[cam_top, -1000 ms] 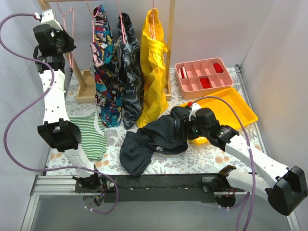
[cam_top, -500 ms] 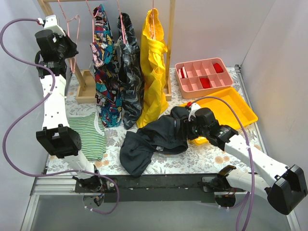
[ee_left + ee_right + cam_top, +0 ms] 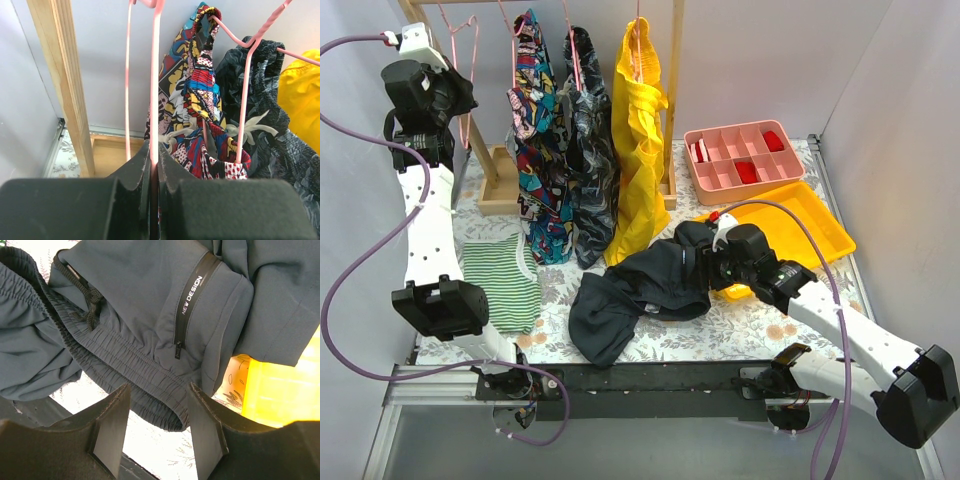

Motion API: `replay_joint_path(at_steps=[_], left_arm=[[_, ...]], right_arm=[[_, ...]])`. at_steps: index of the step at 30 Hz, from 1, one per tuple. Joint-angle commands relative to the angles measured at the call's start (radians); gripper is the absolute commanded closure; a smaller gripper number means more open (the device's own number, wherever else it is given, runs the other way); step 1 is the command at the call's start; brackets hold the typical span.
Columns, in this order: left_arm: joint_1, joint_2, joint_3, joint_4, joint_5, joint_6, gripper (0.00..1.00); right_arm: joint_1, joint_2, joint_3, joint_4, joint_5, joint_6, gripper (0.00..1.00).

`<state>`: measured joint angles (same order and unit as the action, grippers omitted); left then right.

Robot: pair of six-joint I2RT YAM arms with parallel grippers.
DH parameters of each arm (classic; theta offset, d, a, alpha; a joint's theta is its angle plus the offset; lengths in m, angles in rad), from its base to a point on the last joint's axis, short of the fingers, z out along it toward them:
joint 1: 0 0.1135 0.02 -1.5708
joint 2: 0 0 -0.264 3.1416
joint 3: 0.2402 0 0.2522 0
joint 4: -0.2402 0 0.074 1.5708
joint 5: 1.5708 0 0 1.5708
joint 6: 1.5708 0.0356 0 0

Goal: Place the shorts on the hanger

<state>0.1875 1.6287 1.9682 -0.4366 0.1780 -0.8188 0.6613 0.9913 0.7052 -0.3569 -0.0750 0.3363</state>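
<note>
The dark navy shorts [image 3: 640, 285] lie crumpled on the floral table, with elastic waistband and drawstring showing in the right wrist view [image 3: 150, 330]. My right gripper [image 3: 708, 268] is open just over the waistband edge [image 3: 157, 405], jaws apart, holding nothing. The empty pink hanger [image 3: 467, 60] hangs at the rack's far left. My left gripper [image 3: 452, 92] is raised there and shut on the hanger's thin pink wire [image 3: 154, 100], which runs up from between the jaws.
A multicoloured garment [image 3: 535, 140], a black-and-grey patterned one [image 3: 588, 150] and a yellow one [image 3: 640, 130] hang on the wooden rack [image 3: 498, 170]. A green striped cloth [image 3: 500, 280] lies at left. A pink divided box [image 3: 740, 155] and yellow tray [image 3: 810, 225] sit right.
My left arm has shifted slightly at the rack while holding the hanger, and the hanger has moved with it. The right arm and shorts have not moved.
</note>
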Motion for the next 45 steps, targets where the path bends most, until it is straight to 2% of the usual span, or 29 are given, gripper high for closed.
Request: replay_joint_path(at_steps=[1, 10, 16, 20, 23, 25, 30, 32, 35, 37, 39, 41, 42, 44, 45], left_arm=[[-0.005, -0.050, 0.018, 0.018, 0.011, -0.011, 1.00], [-0.003, -0.162, -0.100, 0.016, -0.017, 0.009, 1.00], [-0.005, -0.308, -0.235, 0.035, -0.035, 0.004, 1.00], [-0.003, -0.415, -0.272, 0.007, -0.028, -0.026, 1.00], [-0.005, -0.512, -0.301, -0.068, 0.043, -0.097, 1.00], [-0.003, -0.603, -0.345, -0.070, 0.151, -0.134, 1.00], [-0.031, -0.681, -0.379, -0.071, 0.340, -0.224, 1.00], [-0.077, -0.667, -0.362, -0.068, 0.417, -0.252, 1.00], [-0.181, -0.620, -0.312, -0.070, 0.422, -0.258, 1.00], [-0.316, -0.580, -0.258, -0.097, 0.408, -0.234, 1.00], [-0.411, -0.512, -0.218, -0.157, 0.341, -0.191, 1.00], [-0.560, -0.477, -0.189, -0.197, 0.231, -0.154, 1.00], [-0.676, -0.446, -0.183, -0.211, 0.174, -0.119, 1.00], [-0.793, -0.428, -0.202, -0.226, 0.091, -0.097, 1.00], [-0.900, -0.422, -0.219, -0.229, 0.001, -0.085, 1.00]], right_arm=[[-0.003, -0.037, 0.034, 0.012, 0.014, -0.016, 0.44], [-0.003, -0.045, 0.030, 0.004, 0.014, -0.020, 0.43], [-0.003, -0.054, 0.034, -0.011, 0.009, -0.023, 0.44], [-0.003, -0.077, 0.036, -0.024, 0.012, -0.020, 0.44], [-0.003, -0.097, 0.039, -0.034, 0.021, -0.014, 0.44], [-0.002, -0.112, 0.039, -0.045, 0.037, -0.011, 0.44], [-0.002, -0.178, 0.039, -0.068, 0.124, 0.010, 0.43], [-0.002, -0.210, 0.040, -0.085, 0.158, 0.026, 0.43], [-0.002, -0.244, 0.043, -0.105, 0.201, 0.056, 0.43], [-0.002, -0.256, 0.034, -0.111, 0.228, 0.089, 0.43], [-0.002, -0.273, 0.027, -0.109, 0.241, 0.105, 0.43], [-0.002, -0.289, 0.019, -0.114, 0.257, 0.124, 0.43], [-0.002, -0.292, 0.020, -0.122, 0.264, 0.127, 0.43], [-0.002, -0.298, 0.022, -0.148, 0.283, 0.142, 0.43], [-0.002, -0.299, 0.022, -0.177, 0.285, 0.147, 0.43]])
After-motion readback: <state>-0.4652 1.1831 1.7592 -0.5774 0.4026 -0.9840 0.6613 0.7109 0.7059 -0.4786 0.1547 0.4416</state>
